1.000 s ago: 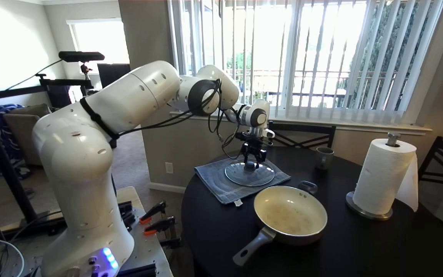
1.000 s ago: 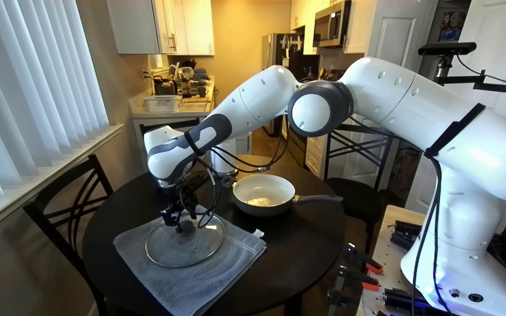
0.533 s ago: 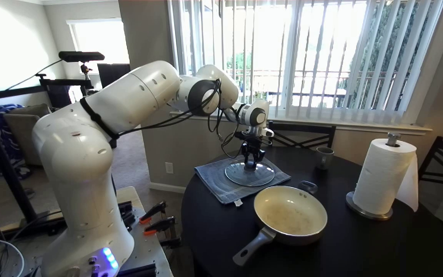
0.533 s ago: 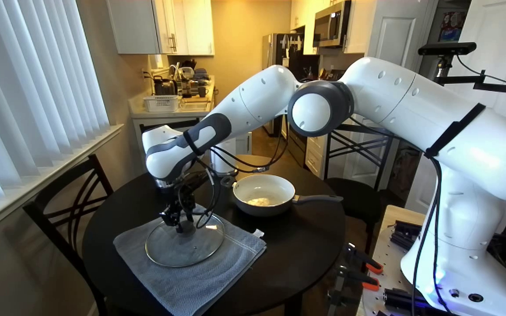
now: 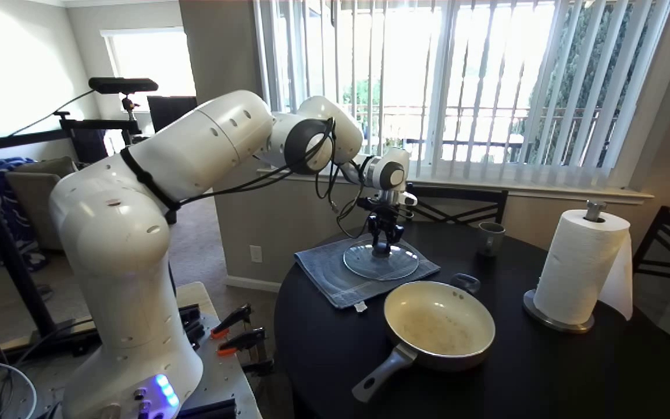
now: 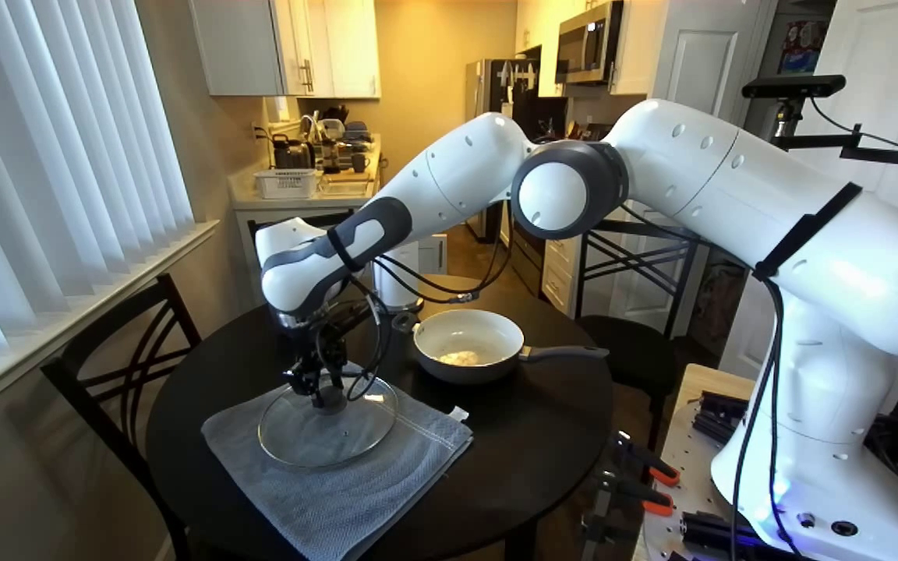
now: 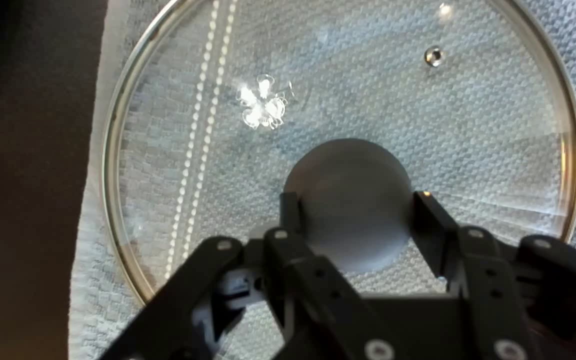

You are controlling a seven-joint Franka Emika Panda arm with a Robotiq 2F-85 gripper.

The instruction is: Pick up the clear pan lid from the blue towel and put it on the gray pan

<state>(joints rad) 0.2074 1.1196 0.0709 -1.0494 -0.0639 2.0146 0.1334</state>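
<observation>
The gripper [image 7: 356, 212] points down and is clamped on the dark gray knob [image 7: 350, 200] of the clear pan lid [image 6: 330, 430], its two black fingers [image 7: 434, 232] pressed to opposite sides. The white arm [image 5: 207, 139] climbs from its base, bends at the elbow over the table [image 5: 323, 343], and slopes down to a wrist directly above the gripper.

A second ago the fingers stood wider around the knob; now they meet it. Gripper and lid have also shifted slightly in both exterior views, and the arm has moved a touch with them. The pan and towel have not moved.

Beneath the gripper and lid, the blue towel [image 6: 371, 487] is spread on the table; whether the lid's whole rim is clear of the cloth cannot be told. A small white tag [image 6: 458, 414] sticks out from the towel's edge, any print too small to read.

Just beyond the towel, the gray pan [image 5: 439, 323] sits upright and uncovered, cream inside, its long handle pointing away from the gripper.

Farther off stand a gray mug [image 5: 490, 240] and an upright paper towel roll [image 5: 580, 267]. Well apart from the gripper, white vertical blinds [image 6: 75, 117] hang at a window.
</observation>
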